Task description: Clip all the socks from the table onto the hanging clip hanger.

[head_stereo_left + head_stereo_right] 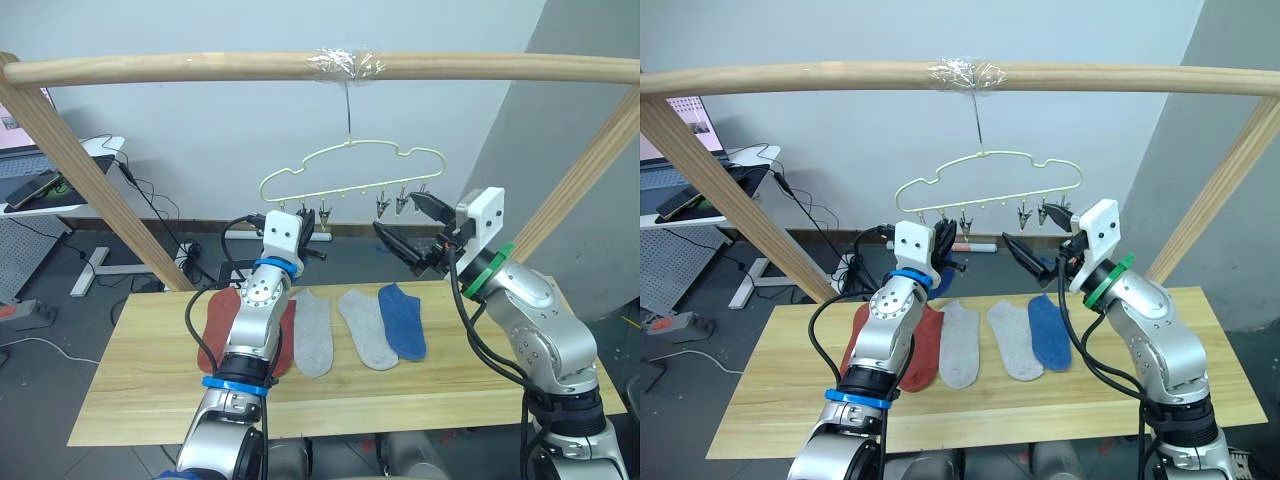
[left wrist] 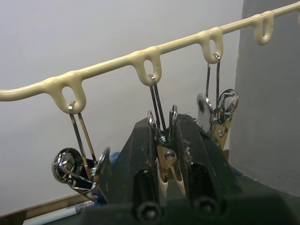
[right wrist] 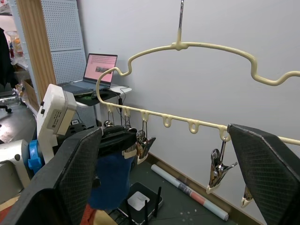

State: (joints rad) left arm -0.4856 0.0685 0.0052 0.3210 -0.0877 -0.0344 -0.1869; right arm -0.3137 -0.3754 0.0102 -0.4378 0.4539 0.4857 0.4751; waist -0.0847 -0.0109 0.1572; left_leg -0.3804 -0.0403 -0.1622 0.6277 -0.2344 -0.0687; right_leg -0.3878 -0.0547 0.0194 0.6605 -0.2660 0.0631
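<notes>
Socks on table; left fingers pinch a clip, right fingers spread.

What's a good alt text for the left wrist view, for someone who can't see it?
The left gripper is closed on a metal clip hanging from a loop of the pale-gold clip hanger. Another clip hangs from the next loop, before a plain pale wall.

I see the light yellowish wood-plank desk carrying rust-red socks, two light grey socks and one blue sock side by side.
</notes>
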